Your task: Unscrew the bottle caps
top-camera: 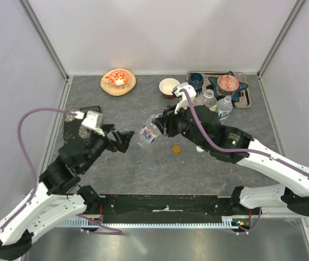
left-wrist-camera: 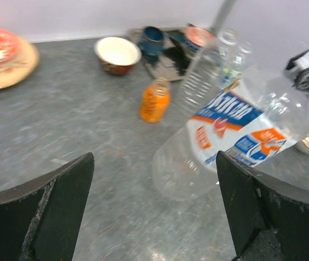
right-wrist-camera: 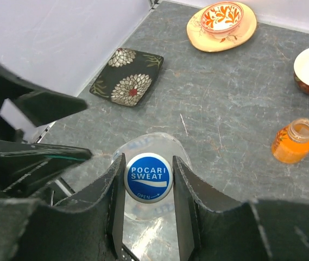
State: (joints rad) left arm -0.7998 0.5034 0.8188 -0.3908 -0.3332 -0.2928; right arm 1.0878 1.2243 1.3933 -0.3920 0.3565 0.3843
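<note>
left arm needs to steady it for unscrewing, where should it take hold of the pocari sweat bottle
Probably the labelled body of the Pocari Sweat bottle, approached from its base end. The right end effector already clamps the cap, and the bottle hangs tilted beyond the open left end effector's fingertips, so closing across the body looks simplest.

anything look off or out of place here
One bottle is off the table, tilted, its cap pinched in the right gripper. The orange bottle stands with its mouth open, and an orange cap lies loose on the table. No spill shows.
</note>
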